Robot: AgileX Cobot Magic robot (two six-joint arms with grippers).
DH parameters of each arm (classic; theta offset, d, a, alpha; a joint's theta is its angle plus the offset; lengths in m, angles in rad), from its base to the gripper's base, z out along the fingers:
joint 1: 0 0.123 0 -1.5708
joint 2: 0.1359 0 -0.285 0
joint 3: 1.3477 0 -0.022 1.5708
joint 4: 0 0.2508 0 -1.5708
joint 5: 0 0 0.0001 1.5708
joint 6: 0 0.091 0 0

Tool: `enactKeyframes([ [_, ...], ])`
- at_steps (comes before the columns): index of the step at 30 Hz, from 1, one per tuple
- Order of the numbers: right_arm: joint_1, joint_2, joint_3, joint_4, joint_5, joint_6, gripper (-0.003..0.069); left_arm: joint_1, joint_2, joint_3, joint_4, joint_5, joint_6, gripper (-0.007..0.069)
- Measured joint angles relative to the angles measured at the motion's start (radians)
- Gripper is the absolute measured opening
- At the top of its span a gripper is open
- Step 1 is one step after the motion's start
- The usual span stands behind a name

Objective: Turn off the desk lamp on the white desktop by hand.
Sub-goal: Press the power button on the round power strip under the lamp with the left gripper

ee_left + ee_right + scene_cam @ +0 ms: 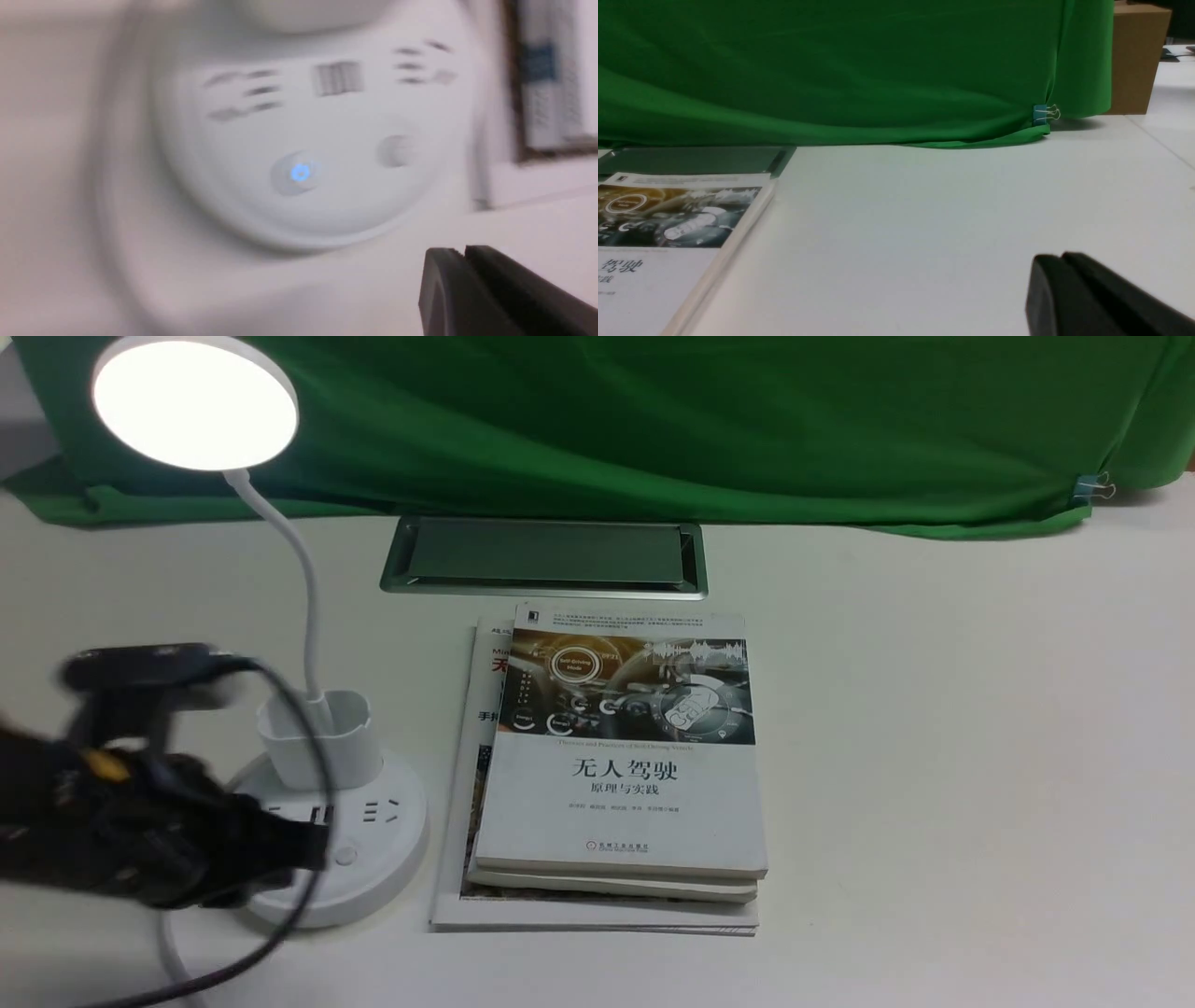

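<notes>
My left pincer [465,252], closed on nothing, hung near the lit desk lamp [196,406] at my left; I judged I should centre its tips over the glowing button [300,172], then press straight down.

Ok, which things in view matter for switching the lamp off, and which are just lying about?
For the job:
- lit desk lamp
- its base buttons
- left tool
- white desktop

Just lying about:
- stacked books
- green cloth
- binder clip
</notes>
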Motion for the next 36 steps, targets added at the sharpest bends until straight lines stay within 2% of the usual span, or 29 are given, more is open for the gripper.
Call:
enactKeyframes([
  [3, 0.000, 0.000, 0.000, 0.000, 0.000, 0.000, 0.0035, -0.072, 0.067, -0.054, 0.109, 0.009, -0.068, 0.0019],
  [5, 0.000, 0.000, 0.000, 0.000, 0.000, 0.000, 0.0035, -0.154, 0.138, -0.115, 0.328, 0.025, -0.248, 0.0019],
  [6, 0.000, 0.000, 0.000, 0.000, 0.000, 0.000, 0.0035, -0.162, 0.143, -0.123, 0.360, 0.028, -0.274, 0.0019],
  [7, 0.000, 0.000, 0.000, 0.000, 0.000, 0.000, 0.0035, -0.186, 0.183, -0.150, 0.445, 0.035, -0.348, 0.0019],
  [10, 0.000, 0.000, 0.000, 0.000, 0.000, 0.000, 0.0035, -0.197, 0.233, -0.180, 0.510, 0.035, -0.389, 0.0019],
  [15, 0.000, 0.000, 0.000, 0.000, 0.000, 0.000, 0.0035, -0.194, 0.294, -0.189, 0.535, 0.005, -0.396, 0.0019],
  [21, 0.000, 0.000, 0.000, 0.000, 0.000, 0.000, 0.0035, -0.175, 0.349, -0.199, 0.455, -0.027, -0.325, 0.0019],
  [29, 0.000, 0.000, 0.000, 0.000, 0.000, 0.000, 0.0035, -0.175, 0.327, -0.237, 0.466, 0.050, -0.309, 0.0019],
  [36, 0.000, 0.000, 0.000, 0.000, 0.000, 0.000, 0.0035, -0.175, 0.280, -0.234, 0.449, 0.025, -0.311, 0.0019],
])
